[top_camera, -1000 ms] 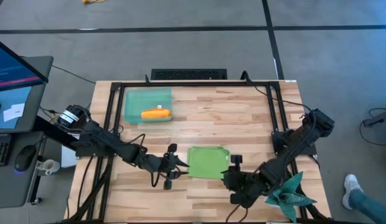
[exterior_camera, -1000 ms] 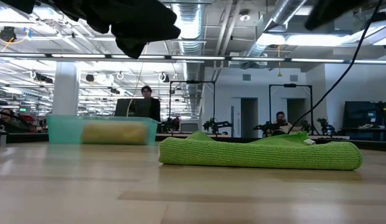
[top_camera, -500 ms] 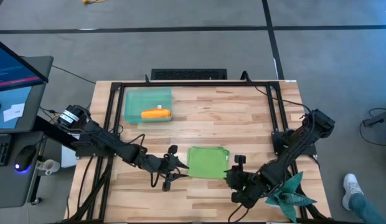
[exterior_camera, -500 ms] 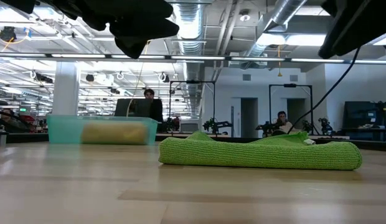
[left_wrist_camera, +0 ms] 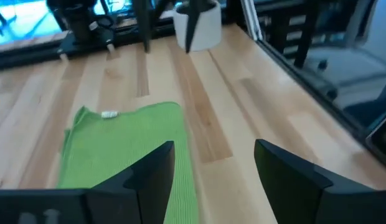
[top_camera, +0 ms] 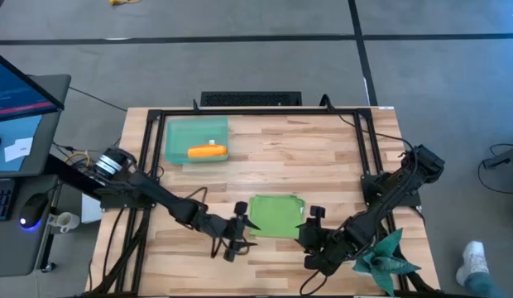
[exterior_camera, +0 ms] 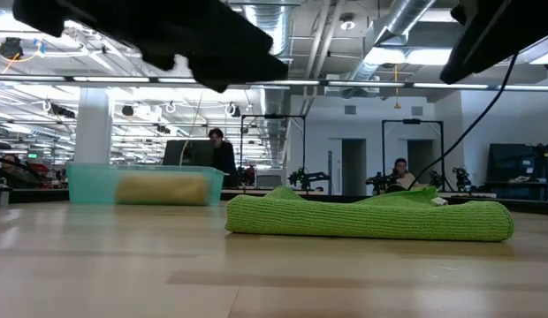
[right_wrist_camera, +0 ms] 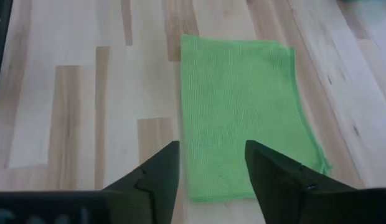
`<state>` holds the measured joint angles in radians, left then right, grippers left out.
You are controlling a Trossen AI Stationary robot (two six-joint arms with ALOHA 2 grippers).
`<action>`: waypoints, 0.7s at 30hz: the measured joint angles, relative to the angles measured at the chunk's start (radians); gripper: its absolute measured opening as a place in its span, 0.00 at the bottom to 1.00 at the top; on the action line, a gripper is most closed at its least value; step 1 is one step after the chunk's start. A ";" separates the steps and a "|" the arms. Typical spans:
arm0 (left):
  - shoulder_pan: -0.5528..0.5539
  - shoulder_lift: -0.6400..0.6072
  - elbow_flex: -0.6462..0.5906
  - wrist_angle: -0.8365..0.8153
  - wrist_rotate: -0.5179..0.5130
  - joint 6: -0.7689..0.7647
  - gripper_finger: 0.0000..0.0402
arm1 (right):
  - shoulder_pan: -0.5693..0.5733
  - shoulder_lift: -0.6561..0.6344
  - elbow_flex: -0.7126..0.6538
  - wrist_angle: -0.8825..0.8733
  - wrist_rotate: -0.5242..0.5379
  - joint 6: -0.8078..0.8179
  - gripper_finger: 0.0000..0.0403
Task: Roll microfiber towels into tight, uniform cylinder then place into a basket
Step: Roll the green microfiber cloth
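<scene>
A lime green microfiber towel (top_camera: 275,217) lies folded flat on the wooden table, near the front middle; it also shows in the low view (exterior_camera: 367,219). My left gripper (top_camera: 237,231) hovers open just off the towel's (left_wrist_camera: 124,152) left near corner, touching nothing. My right gripper (top_camera: 311,225) hovers open at the towel's (right_wrist_camera: 243,112) right near edge, also apart from it. The teal basket (top_camera: 180,131) stands at the far left with a rolled orange towel (top_camera: 208,151) lying inside it.
A spiky teal star-shaped object (top_camera: 385,261) lies at the table's near right corner, beside my right arm. A black frame (top_camera: 256,113) runs round the tabletop. A white cylinder (left_wrist_camera: 197,25) stands beyond the towel. Bare wood stretches between basket and towel.
My left gripper has gone toward the table's right and near edges and sunk lower, closing in on the green towel's left near corner. My right arm has come down a little. The green towel and the basket have not moved.
</scene>
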<state>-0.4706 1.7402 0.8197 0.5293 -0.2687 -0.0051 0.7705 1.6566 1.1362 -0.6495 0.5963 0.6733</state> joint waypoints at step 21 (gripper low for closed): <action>0.009 0.210 0.207 -0.348 -0.105 0.003 0.54 | -0.015 0.287 -0.001 0.018 0.003 -0.020 0.57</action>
<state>-0.4614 1.9499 1.0267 0.1809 -0.3733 -0.0024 0.7556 1.9440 1.1350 -0.6313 0.5991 0.6535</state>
